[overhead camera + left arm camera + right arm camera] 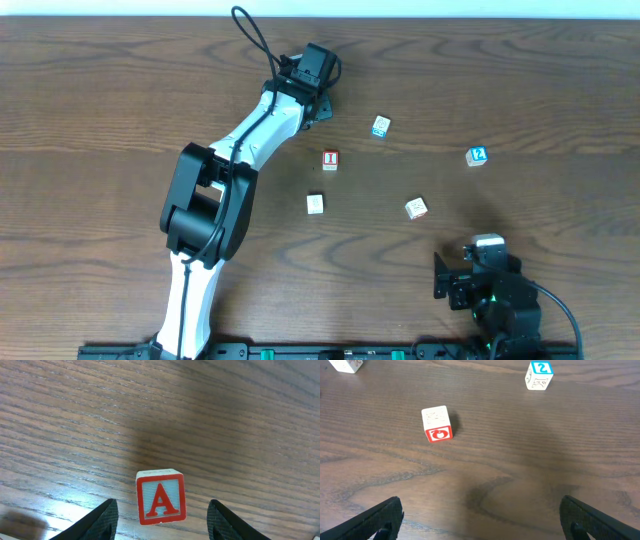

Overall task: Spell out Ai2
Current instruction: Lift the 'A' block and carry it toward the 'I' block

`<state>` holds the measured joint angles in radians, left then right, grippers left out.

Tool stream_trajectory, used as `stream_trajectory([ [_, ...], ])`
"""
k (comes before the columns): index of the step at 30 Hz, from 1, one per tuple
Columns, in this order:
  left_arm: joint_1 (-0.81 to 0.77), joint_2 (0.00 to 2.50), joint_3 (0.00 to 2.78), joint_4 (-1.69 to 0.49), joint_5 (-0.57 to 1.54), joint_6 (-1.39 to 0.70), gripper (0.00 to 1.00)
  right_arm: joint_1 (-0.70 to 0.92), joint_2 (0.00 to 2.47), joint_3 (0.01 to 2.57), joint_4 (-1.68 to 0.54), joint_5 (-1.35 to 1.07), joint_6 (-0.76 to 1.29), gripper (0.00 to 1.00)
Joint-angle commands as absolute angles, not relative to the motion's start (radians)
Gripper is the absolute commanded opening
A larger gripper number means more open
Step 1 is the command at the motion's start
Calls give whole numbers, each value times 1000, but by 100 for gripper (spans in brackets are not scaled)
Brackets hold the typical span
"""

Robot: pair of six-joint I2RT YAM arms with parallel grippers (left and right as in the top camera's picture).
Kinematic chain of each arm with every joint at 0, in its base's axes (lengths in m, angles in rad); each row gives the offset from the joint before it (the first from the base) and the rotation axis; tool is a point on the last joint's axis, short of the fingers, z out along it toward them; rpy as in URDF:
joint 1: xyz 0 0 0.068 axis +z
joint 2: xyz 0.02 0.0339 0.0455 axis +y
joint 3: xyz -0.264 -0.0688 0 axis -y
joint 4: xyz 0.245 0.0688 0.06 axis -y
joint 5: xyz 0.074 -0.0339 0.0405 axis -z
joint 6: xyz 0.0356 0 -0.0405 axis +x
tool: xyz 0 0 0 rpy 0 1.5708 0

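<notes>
A block with a red A on pale blue [161, 495] stands on the wooden table between the fingers of my left gripper [162, 510], which is open and not touching it. In the overhead view the left gripper [318, 98] is at the far centre and hides the A block. A red I block [330, 160] lies near the middle. A blue 2 block [477, 155] lies to the right and also shows in the right wrist view [540, 375]. My right gripper [482, 258] [482, 517] is open and empty near the front edge.
A pale blue block [381, 126] lies right of the left gripper. A white block [315, 204] sits below the I block. A white block with a red picture face [416, 208] [437, 424] lies ahead of the right gripper.
</notes>
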<state>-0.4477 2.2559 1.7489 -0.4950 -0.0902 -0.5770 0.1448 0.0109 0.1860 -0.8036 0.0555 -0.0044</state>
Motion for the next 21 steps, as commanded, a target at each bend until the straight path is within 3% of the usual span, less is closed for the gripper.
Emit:
stream_trajectory([
  [1, -446, 2288, 1763, -501, -106, -609, 59, 138, 6, 177, -807, 51, 10, 99],
  [11, -445, 2302, 1763, -479, -92, -610, 53, 138, 6, 177, -807, 51, 10, 99],
  [16, -445, 2302, 1763, -478, -93, -610, 36, 138, 6, 177, -807, 51, 10, 99],
  [21, -445, 2302, 1763, -477, -98, -609, 34, 138, 6, 178, -807, 51, 10, 99],
])
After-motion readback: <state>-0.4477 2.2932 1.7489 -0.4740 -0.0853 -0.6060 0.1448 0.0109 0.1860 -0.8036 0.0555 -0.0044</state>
